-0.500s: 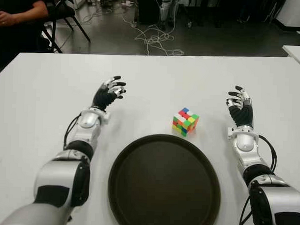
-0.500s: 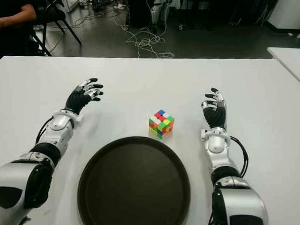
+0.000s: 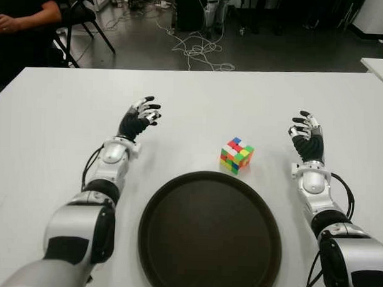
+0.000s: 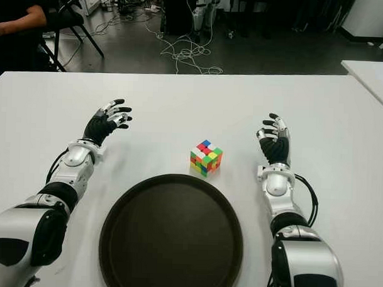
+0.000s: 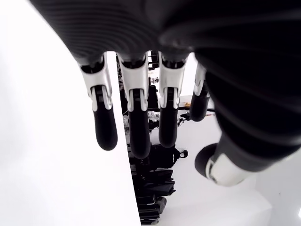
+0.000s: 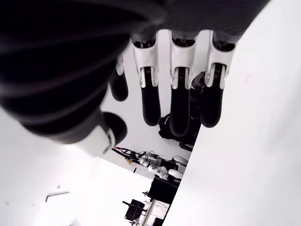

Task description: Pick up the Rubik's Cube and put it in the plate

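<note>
White table (image 3: 47,132) fills the eye views; beyond its far edge lie dark floor, cables (image 3: 198,49) and a seated person (image 3: 22,24) at far left. Left hand (image 3: 139,118) hovers left of centre, fingers (image 5: 104,127) spread and empty, as its wrist view confirms. Plate (image 3: 177,193) sits at the near edge. Cube (image 3: 236,154) stands on the table just beyond the plate's far rim. Right hand (image 3: 305,136) is to its right, fingers (image 6: 150,101) relaxed, holding nothing. No writing is readable.
</note>
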{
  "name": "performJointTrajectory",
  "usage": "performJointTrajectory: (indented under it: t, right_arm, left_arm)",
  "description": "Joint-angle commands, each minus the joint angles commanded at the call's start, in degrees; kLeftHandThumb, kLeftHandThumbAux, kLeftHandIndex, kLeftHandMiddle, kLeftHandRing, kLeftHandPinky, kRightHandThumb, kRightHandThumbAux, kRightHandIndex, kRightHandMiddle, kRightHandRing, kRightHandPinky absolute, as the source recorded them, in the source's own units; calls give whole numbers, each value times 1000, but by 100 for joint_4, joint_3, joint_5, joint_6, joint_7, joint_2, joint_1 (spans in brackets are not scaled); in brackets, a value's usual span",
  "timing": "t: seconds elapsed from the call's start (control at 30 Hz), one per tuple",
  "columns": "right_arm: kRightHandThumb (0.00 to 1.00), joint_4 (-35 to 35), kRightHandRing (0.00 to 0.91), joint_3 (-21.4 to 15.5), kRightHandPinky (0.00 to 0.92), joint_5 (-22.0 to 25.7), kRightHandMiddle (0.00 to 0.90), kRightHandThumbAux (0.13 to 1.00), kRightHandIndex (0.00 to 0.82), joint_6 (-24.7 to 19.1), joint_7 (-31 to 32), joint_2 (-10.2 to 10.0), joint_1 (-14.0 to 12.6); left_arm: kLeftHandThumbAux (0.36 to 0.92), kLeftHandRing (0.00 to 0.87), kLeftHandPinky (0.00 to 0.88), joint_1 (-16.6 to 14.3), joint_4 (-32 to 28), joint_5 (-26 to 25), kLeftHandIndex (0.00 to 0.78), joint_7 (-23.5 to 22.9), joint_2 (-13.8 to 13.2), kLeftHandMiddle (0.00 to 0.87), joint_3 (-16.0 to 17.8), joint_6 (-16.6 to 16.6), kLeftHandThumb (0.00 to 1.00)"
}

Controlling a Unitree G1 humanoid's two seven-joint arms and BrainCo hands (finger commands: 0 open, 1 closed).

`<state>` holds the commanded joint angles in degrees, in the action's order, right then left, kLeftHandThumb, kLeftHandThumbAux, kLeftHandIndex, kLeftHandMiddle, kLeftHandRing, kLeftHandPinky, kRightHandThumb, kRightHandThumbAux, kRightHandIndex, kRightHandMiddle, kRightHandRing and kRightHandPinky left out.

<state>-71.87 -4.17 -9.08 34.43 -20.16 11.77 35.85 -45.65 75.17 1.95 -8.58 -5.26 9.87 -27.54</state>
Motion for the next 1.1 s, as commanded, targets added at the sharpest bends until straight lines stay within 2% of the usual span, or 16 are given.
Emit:
performJointTrajectory:
  t: [0.63,0.7,0.8,0.9,0.93,1.0,1.07,1.1]
  right_arm:
    - [670,-3,325,-34,370,45,297,644,209,19,65,3,-3]
    - [663,21,320,-13,368,11,292,646,204,2,0,15,23]
    - [644,186,309,95,370,-155,280,653,195,1,-272,52,242]
    - [601,286,302,204,365,-343,271,668,191,42,-574,87,417]
    - [583,332,300,320,362,-541,268,676,191,149,-845,138,463]
    - [505,397,297,496,350,-838,268,703,195,301,-1238,218,509]
    - [371,500,286,729,326,-1208,264,738,198,401,-1555,388,593]
    - [339,611,283,873,320,-1440,263,746,198,427,-1678,520,648]
  left_arm:
    - [706,304,351,-9,-7,-49,180,-28,35,275,44,13,354]
    - [705,304,353,-12,-9,-61,181,-35,37,274,51,22,356]
    - [705,305,352,-18,-7,-81,181,-30,35,274,54,49,354]
    - [708,304,350,-22,-6,-97,184,-27,33,276,51,67,354]
    - [707,304,349,-23,-5,-99,184,-29,30,276,50,70,352]
    - [710,304,346,-21,-6,-102,185,-33,26,278,48,67,352]
    - [710,306,347,-16,-9,-106,184,-41,25,281,49,46,364]
    - [710,307,348,-13,-11,-109,184,-42,26,281,49,35,367]
